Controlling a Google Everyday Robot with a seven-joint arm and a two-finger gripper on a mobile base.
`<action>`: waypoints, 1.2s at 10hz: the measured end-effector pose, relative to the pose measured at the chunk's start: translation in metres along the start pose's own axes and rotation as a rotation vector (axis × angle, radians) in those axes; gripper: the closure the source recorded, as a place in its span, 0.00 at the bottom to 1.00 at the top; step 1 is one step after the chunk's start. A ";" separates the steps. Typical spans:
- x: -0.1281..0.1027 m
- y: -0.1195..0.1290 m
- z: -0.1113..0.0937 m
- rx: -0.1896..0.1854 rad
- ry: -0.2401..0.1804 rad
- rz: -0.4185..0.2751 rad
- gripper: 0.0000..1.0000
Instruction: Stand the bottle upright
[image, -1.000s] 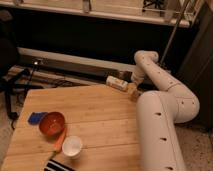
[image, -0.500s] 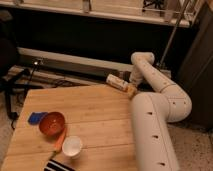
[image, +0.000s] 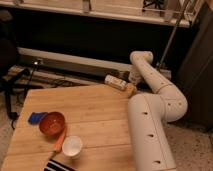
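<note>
The bottle (image: 116, 81) is whitish with a pale label and an orange-tan cap. It lies on its side, slightly tilted, at the far edge of the wooden table (image: 97, 112), with its cap end pointing right. My gripper (image: 131, 86) is at the end of the white arm (image: 150, 125), which loops up and comes down at the bottle's cap end. The gripper is right against the cap, and the wrist hides the contact. I cannot tell whether the bottle rests on the table or is held just above it.
A red bowl (image: 52, 123) sits at the table's left, with a blue object (image: 36, 118) beside it. A white cup (image: 72, 146) stands near the front, with an orange object (image: 60, 139) next to it. A striped item (image: 62, 166) lies at the front edge.
The arm has shifted only slightly. The bottle stays at about the same spot by the table's far edge.
</note>
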 end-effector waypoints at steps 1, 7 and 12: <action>0.000 -0.002 -0.002 0.005 -0.001 0.005 0.35; -0.003 -0.004 -0.002 -0.003 -0.008 0.014 0.35; -0.005 -0.003 -0.002 -0.012 -0.018 0.025 0.35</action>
